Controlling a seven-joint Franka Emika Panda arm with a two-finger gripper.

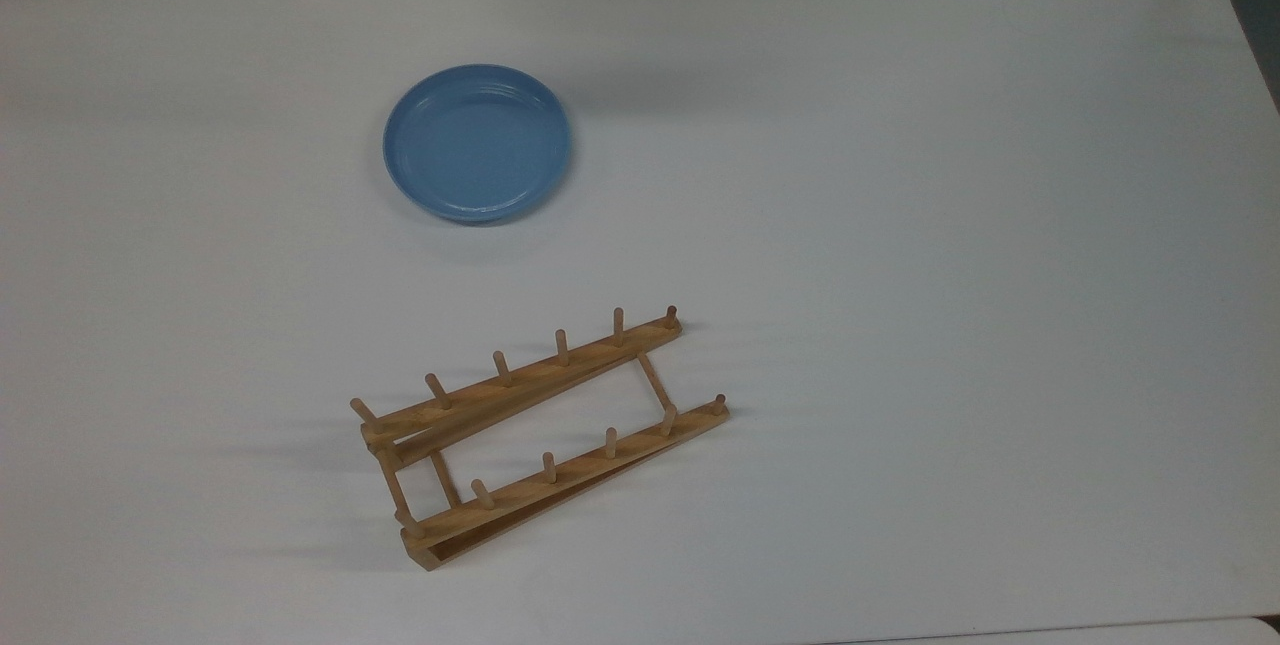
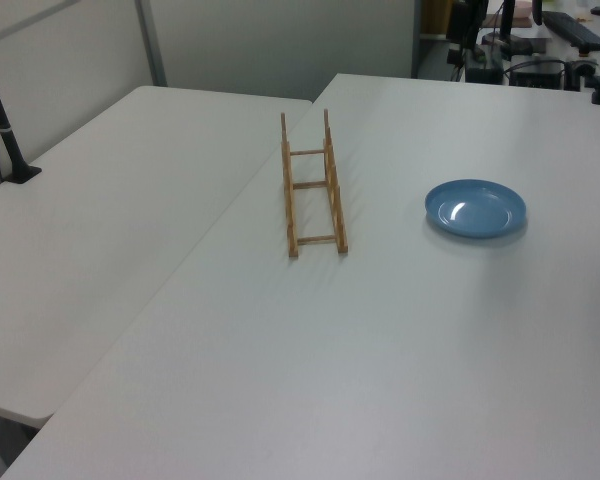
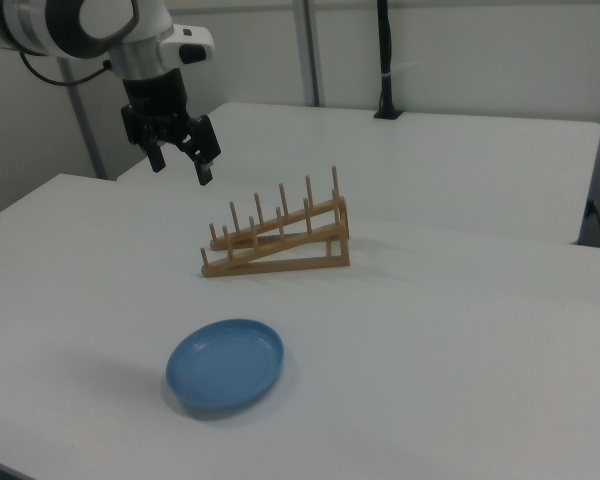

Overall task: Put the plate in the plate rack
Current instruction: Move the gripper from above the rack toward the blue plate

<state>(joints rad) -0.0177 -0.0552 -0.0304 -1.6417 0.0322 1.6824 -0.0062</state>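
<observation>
Blue plate: the plate (image 1: 477,142) lies flat and face-up on the white table (image 1: 900,225), toward the top view's upper left; it also sits at the left view's right (image 2: 476,208) and near the bottom of the right view (image 3: 225,365)
Wooden rack: the plate rack (image 1: 540,430) stands on the table on a slant, below the plate in the top view and well apart from it; its pegs point up and every slot between them holds nothing (image 2: 313,185) (image 3: 277,238)
Tool: the gripper (image 3: 182,158) hangs in the air at the right view's upper left, high over the far side of the table, fingers spread apart with nothing between them
Gap to plate: gripper and plate are well apart, the plate being nearer the right view's camera than the rack
Done so far: nothing of the placing shows as done; the plate is untouched on the table
Left to do: as I judge it, the whole job: come down to the plate, take it by the raised rim, lift and tip it on edge, carry it to the rack, set it between two pegs and let go
Likely snag: the glossy rim lying flat on the table gives the fingers little to catch, so the pickup looks the hard part
</observation>
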